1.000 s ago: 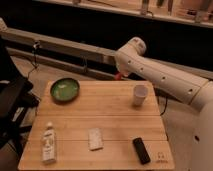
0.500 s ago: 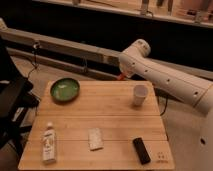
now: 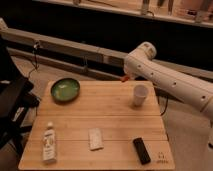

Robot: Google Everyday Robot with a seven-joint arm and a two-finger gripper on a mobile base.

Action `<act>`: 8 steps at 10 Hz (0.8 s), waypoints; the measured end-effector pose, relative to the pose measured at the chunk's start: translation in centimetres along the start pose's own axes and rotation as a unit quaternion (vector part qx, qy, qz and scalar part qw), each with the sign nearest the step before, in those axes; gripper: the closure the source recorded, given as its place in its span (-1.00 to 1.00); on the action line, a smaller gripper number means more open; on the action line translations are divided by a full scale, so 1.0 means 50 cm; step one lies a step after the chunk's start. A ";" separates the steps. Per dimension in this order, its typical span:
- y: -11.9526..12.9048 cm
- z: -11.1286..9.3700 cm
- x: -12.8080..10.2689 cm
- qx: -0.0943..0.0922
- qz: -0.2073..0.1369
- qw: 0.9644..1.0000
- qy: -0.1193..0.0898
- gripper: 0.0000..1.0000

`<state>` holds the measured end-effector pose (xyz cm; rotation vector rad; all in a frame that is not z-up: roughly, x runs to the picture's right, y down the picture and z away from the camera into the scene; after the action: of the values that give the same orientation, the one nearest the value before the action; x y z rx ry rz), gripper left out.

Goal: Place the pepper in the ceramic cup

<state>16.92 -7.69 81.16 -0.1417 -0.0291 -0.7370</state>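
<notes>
- On the far right part of the wooden table (image 3: 110,116): ceramic cup (image 3: 140,95), white, plain, slightly tapered, standing upright with its mouth upward; its inside could not be made out.
- Up and to the left of the cup, at about the table's far edge: gripper (image 3: 128,76), at the tip of the white arm (image 3: 172,84) and largely hidden by that arm's own bulk. It was clamped on the pepper.
- Pepper (image 3: 124,79): tiny, orange-red, held at the gripper's tip, clear of the tabletop; near the cup but apart from it, and not over its mouth (offset to the upper left).
- Arm: extended from the right of the cup, passing behind and above it, with its rounded joint above the cup.
- Well to the left of the cup, on the same far side of the table: green bowl (image 3: 65,90), round and shallow.
- Down and to the left of the cup, toward the near edge: small white flat item (image 3: 95,138) (kind not clear).
- Almost straight below the cup, close to the near edge: black oblong object (image 3: 141,150), lying flat.
- Farthest from the cup, at the near left corner: clear bottle (image 3: 48,143) with a pale label.
</notes>
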 end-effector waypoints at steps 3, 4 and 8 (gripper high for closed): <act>0.027 0.006 0.011 0.001 0.009 1.000 -0.002 1.00; 0.038 0.007 0.018 0.000 0.011 1.000 -0.002 1.00; 0.065 0.009 0.026 -0.001 0.019 1.000 -0.001 1.00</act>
<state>20.09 -6.12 81.32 -0.1446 -0.0265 -0.6991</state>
